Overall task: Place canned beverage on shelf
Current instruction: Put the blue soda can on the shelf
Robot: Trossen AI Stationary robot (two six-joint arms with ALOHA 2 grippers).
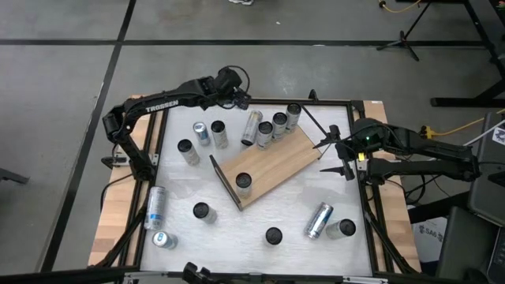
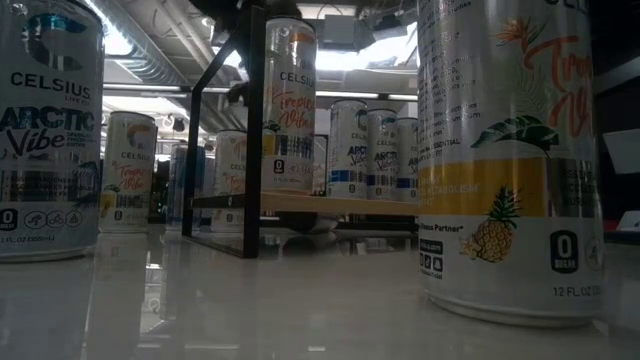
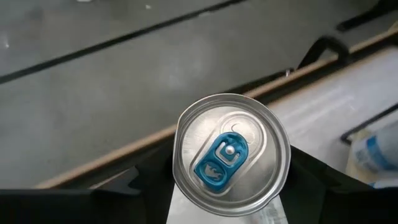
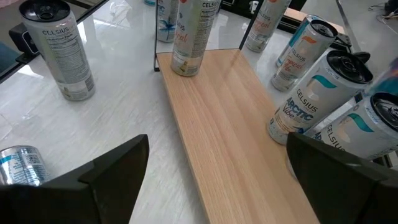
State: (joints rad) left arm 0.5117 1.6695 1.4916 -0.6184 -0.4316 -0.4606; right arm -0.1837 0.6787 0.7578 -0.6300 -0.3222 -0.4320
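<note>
Wood-grain shelf: a light-brown board (image 1: 272, 170) is laid at an angle on the white counter (image 1: 260, 217), with a dark panel at one short end; one upright can (image 1: 244, 183) is stood on it near that panel, and a few more are bunched at or just beside its far end.
Left hand: seen at the counter's far edge (image 1: 229, 85); in its wrist view it is part closed around a silver can with a blue tab (image 3: 231, 155), which is gripped below the rim.
Right hand: held wide apart with nothing in it (image 1: 341, 155), just past the shelf's far end.
Step in hand: the can is judged to be grasped and ready for carrying; it is not yet on the shelf.
Next move: a lift clear of the neighbouring cans is called for, then travel to a bare stretch of board and an upright set-down.
Writing: "CELSIUS", "ARCTIC Vibe" and "12 FL OZ" are read on nearby cans in the low view (image 2: 45, 130); "TROSSEN" is read on the left arm (image 1: 162, 103).
</note>
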